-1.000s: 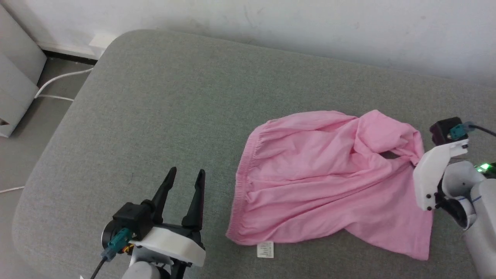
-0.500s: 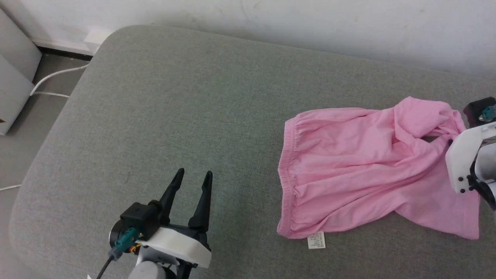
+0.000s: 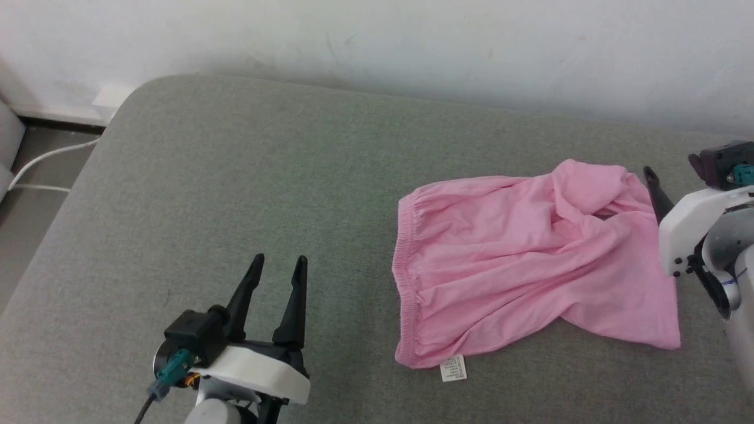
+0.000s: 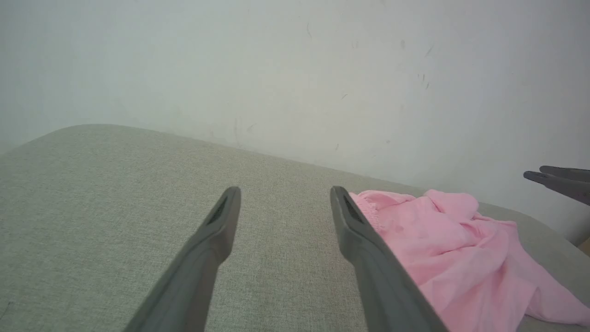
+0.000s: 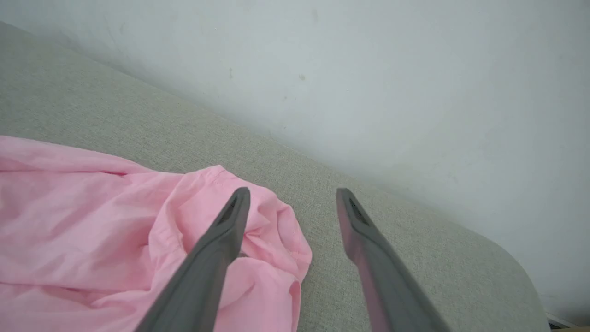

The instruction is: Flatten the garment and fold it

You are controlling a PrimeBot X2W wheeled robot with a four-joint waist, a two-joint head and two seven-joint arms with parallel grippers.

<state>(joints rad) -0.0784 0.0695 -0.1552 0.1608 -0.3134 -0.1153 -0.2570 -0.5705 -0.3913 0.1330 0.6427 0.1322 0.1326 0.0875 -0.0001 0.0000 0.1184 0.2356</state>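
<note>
head view, far left edge: a white cable (image 3: 41, 188) lies on the floor (image 3: 17, 212) beside the rounded corner of a grey cushion (image 3: 235, 176), which stretches across the frame under a pale wall (image 3: 412, 41).

lower left: the left gripper (image 3: 280, 259) hovers over bare cushion, fingers pointing up the frame. its jaws are spread with nothing between them, and it is well apart from the shorts (image 3: 518, 259). in the left wrist view the two fingers stand wide over the grey weave, with the pink cloth at the lower right, partly behind the right-hand finger.

right of centre: the shorts lie on the cushion, rumpled, not flat. the gathered waistband (image 3: 406, 282) forms their left edge, running from top to bottom of the heap. a small white label (image 3: 453, 368) sticks out at the waistband's lower end, onto the cushion. folds run slantwise across the cloth. at the upper right one part is bunched and turned over on itself, with a dark gap under the flap. the lower right corner lies smoother, reaching toward the frame's lower right.

right edge: the right gripper (image 5: 292, 191) sits just beside the bunched upper right part. its jaws are spread and pinch nothing. in the right wrist view the left-hand finger crosses over the pink bunch and the right-hand finger is over bare cushion. whether the finger touches the cloth cannot be told.
</note>
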